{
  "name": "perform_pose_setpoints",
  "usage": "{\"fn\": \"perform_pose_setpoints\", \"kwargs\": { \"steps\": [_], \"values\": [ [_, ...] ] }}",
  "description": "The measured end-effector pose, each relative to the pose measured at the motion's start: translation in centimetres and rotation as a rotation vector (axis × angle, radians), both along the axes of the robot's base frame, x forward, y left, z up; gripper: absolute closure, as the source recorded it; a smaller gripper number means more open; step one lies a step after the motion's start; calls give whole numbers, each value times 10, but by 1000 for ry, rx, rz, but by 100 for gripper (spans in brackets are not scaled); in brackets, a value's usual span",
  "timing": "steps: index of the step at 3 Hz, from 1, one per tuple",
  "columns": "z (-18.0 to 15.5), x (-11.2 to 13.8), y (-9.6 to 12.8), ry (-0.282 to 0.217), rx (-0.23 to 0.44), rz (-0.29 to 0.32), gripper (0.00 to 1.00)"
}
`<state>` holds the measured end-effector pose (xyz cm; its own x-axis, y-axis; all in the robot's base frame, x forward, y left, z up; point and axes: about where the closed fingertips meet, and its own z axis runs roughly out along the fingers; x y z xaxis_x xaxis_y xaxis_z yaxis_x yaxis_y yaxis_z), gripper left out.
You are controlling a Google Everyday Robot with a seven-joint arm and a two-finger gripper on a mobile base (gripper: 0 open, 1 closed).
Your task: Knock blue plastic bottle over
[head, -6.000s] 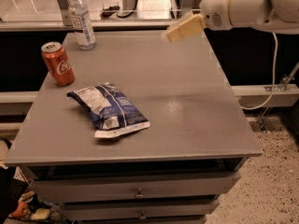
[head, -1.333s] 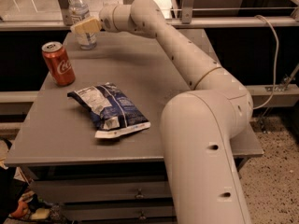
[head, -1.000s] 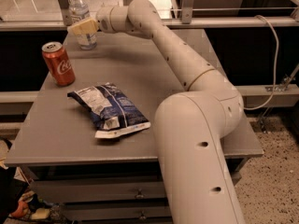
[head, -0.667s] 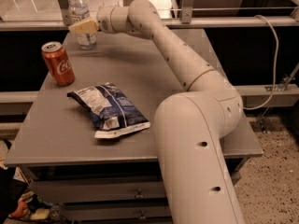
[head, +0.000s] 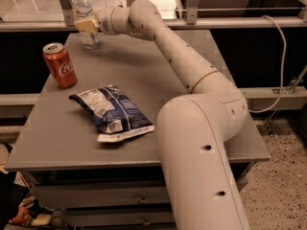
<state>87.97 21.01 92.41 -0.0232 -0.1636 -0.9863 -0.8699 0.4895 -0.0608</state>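
The blue plastic bottle [head: 84,14], clear with a white cap and pale label, stands upright at the far left corner of the grey table [head: 144,80]. My gripper [head: 85,24] is at the end of the long white arm that reaches across the table. It sits right in front of the bottle's middle, at or against its label, and covers part of it.
A red Coca-Cola can [head: 59,65] stands upright near the left edge. A dark blue and white snack bag [head: 111,111] lies flat in the left middle of the table. My arm's large body fills the right front. A window rail runs behind the table.
Since six seconds ago the arm has swung from the far right across the table to the bottle. Over the last second it has hardly moved, and the bottle still stands upright.
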Motion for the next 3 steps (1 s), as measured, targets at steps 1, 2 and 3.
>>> {"fn": "perform_pose_setpoints", "kwargs": {
  "steps": [1, 2, 3],
  "values": [
    [-1, -1, 3, 2, 0, 4, 84],
    [-3, -1, 7, 4, -1, 8, 100],
    [-3, -1, 7, 4, -1, 8, 100]
  ]
}}
